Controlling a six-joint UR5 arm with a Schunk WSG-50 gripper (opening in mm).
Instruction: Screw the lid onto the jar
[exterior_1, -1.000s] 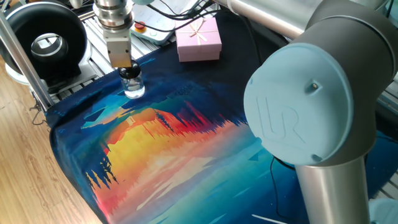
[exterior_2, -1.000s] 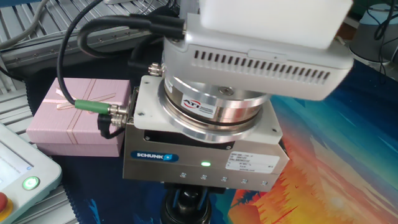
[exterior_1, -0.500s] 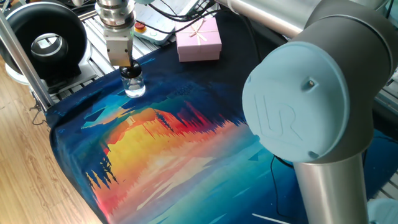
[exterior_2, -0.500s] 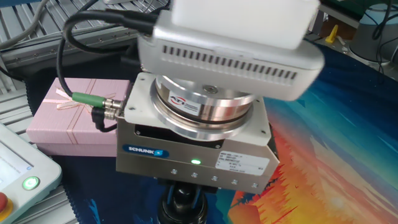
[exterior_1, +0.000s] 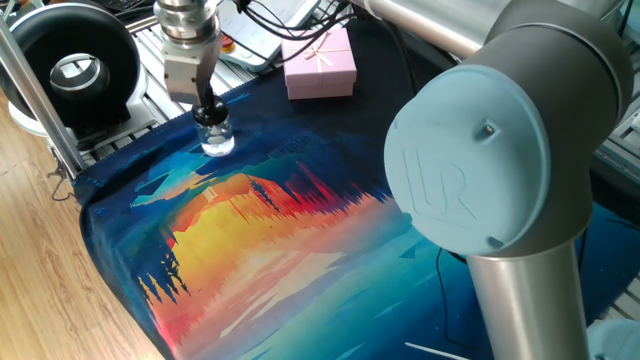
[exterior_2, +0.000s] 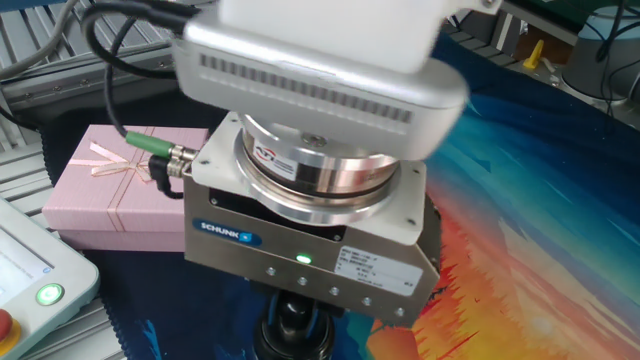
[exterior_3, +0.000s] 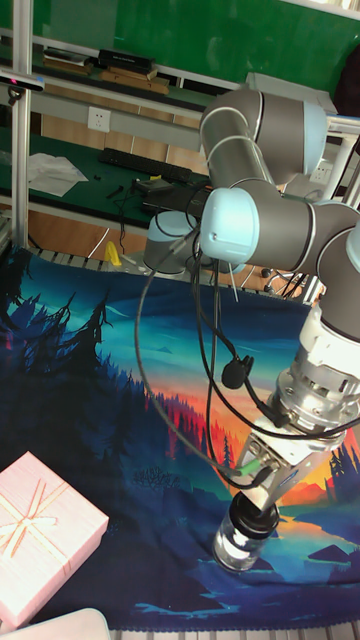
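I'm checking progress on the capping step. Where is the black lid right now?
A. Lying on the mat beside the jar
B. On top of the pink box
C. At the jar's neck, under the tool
C: the lid sits atop the jar, directly beneath the tool.

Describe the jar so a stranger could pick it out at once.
Start at the colourful sunset cloth covering the table and go to its edge nearest the pink gift box. There, directly under the end effector, stands the jar: tiny, clear glass, rounded, far smaller than the box.
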